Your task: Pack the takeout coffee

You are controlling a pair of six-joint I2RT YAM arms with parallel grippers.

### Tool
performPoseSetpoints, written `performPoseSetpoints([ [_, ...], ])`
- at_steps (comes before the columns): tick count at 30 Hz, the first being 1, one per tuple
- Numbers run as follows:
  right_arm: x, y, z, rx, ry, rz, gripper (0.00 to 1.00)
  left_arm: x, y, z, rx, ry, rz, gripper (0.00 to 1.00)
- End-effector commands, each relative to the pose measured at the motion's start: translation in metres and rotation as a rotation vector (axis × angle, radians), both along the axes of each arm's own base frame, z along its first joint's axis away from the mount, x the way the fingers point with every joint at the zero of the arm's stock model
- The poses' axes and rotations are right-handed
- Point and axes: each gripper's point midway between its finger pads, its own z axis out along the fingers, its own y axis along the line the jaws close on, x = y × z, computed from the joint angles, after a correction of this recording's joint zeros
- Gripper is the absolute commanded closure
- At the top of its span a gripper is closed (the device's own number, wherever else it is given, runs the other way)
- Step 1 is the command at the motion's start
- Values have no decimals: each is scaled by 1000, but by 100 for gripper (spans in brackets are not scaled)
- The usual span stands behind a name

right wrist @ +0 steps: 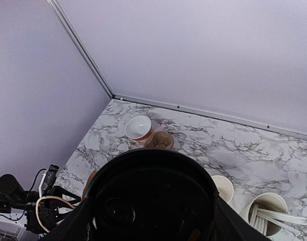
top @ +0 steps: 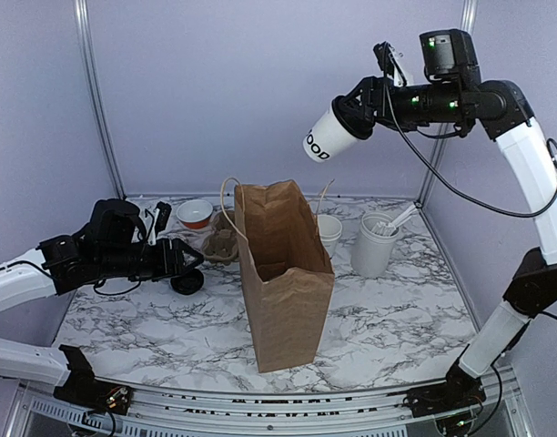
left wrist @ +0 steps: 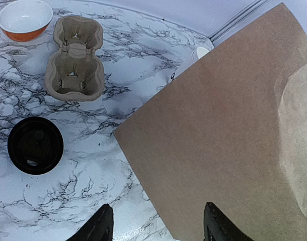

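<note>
High over the table, my right gripper (top: 356,114) is shut on the takeout coffee (top: 328,137), a white cup with black lettering, tilted with its base pointing down-left. It hangs above and right of the open top of the upright brown paper bag (top: 283,273). The cup's black lid (right wrist: 153,196) fills the bottom of the right wrist view between my right gripper's (right wrist: 153,221) fingers. My left gripper (top: 186,259) hovers low at the left, open and empty (left wrist: 158,228), facing the bag's side (left wrist: 228,140). A second black lid (left wrist: 35,145) lies on the marble under it (top: 187,280).
A cardboard cup carrier (top: 222,244) and an orange bowl (top: 195,213) sit behind the left gripper. Behind the bag's right side stand a stack of white cups (top: 329,232) and a white tub with utensils (top: 374,244). Purple walls close the back and sides.
</note>
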Motion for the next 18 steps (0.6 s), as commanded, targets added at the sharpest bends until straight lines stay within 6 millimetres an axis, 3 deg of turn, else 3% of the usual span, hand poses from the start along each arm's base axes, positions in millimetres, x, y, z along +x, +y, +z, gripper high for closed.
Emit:
performPoseSetpoints([
  [1,-15,18,22,37,-53,32,32,-3,-9,-13,-14,37,-49,38],
  [10,-40,53,23,53,-60,103,32,-17,-24,-45,0,129,-134,39],
  [13,-54,71,17,47,-47,144,32,-25,-27,-60,20,159,-153,39],
  [18,-66,83,1,16,-13,162,32,-33,-34,-74,28,186,-176,39],
])
